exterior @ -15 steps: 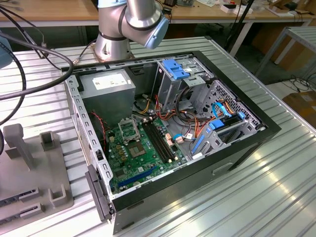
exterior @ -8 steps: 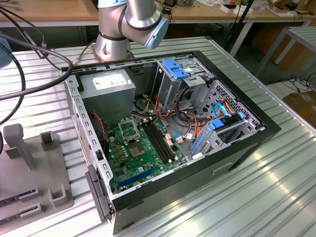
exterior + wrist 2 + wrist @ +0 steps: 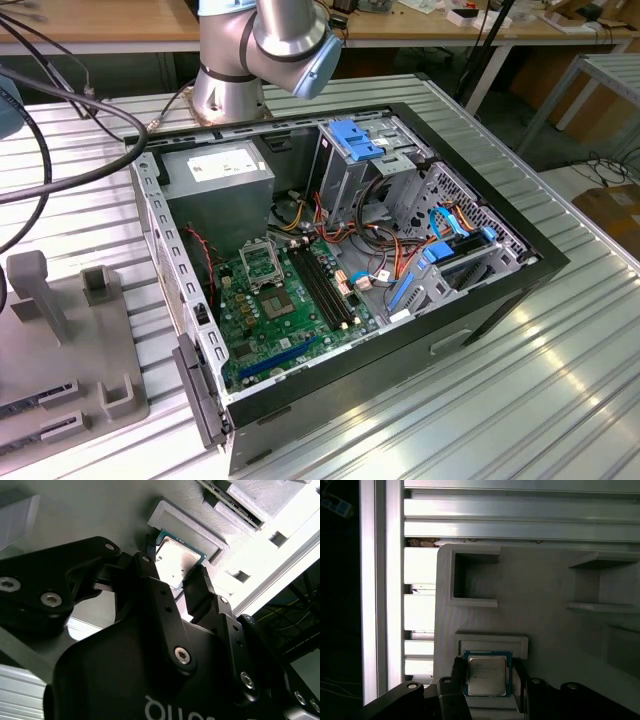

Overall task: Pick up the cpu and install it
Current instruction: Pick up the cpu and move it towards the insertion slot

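Observation:
The cpu (image 3: 487, 676), a small square chip with a silver top and a thin green rim, sits between my gripper's (image 3: 488, 672) two black fingers (image 3: 458, 676), which press against its opposite edges. It lies right beside a low raised ridge (image 3: 492, 644) of a grey holder block (image 3: 540, 595). In the second wrist view the cpu (image 3: 175, 562) shines between the fingers of the gripper (image 3: 175, 569), just in front of the same ridge (image 3: 192, 527). In the exterior view the open computer case (image 3: 480, 300) holds the green motherboard (image 3: 285, 325) with its square metal socket frame (image 3: 262, 265).
The grey holder block (image 3: 60, 340) with raised posts stands at the exterior view's left on the ribbed metal table (image 3: 520, 400). The arm's base (image 3: 235, 85) rises behind the case. Black cables (image 3: 60, 130) lie at the far left. Drive cages and wire bundles (image 3: 400, 230) crowd the case's right half.

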Available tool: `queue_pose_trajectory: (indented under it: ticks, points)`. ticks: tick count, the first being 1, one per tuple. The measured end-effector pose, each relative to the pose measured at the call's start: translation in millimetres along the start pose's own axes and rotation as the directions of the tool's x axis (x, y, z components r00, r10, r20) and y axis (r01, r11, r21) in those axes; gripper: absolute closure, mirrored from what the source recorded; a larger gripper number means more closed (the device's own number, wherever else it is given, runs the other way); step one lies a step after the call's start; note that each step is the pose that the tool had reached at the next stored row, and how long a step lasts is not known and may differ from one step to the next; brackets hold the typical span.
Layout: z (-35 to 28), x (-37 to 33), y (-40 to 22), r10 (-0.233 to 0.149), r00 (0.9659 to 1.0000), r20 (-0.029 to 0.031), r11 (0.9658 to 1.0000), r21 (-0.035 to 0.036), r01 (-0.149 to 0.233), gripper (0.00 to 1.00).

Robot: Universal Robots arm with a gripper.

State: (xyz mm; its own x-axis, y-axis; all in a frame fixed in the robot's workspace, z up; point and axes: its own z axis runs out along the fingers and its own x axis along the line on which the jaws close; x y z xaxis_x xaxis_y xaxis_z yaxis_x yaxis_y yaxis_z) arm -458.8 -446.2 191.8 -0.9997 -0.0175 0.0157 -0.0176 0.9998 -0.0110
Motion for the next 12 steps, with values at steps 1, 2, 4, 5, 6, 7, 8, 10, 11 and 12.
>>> queue_pose_trajectory:
  ticks: [1, 2, 4, 5, 6, 7, 8, 10, 11, 12]
  points:
    - [0.0, 0.0, 0.0, 0.0, 1.0, 0.0, 1.0, 0.0, 0.0, 0.53]
    - [0.1, 0.0, 0.0, 0.0, 1.0, 0.0001, 1.0, 0.0, 0.0, 0.53]
    - [0.0, 0.0, 0.0, 0.0, 1.0, 0.0001, 1.0, 0.0, 0.0, 0.53]
    - [-0.1, -0.1, 0.0, 0.0, 1.0, 0.0004, 1.0, -0.0002, 0.0, 0.53]
    - [-0.4, -0.1, 0.0, 0.0, 1.0, 0.0005, 1.0, -0.0002, 0.0, 0.53]
    - [-1.0, -0.1, 0.0, 0.0, 1.0, 0.0002, 1.0, 0.0, 0.0, 0.53]
    - [-1.5, 0.0, 0.0, 0.0, 1.0, 0.0001, 1.0, 0.0001, 0.0, 0.53]
    - [-2.9, 0.0, 0.0, 0.0, 1.0, 0.0001, 1.0, 0.0, 0.0, 0.53]
    - [-3.7, 0.1, 0.0, 0.0, 1.0, 0.0, 1.0, 0.0001, 0.0, 0.53]
    - [-4.4, 0.1, 0.0, 0.0, 1.0, 0.0001, 1.0, 0.0001, 0.0, 0.53]
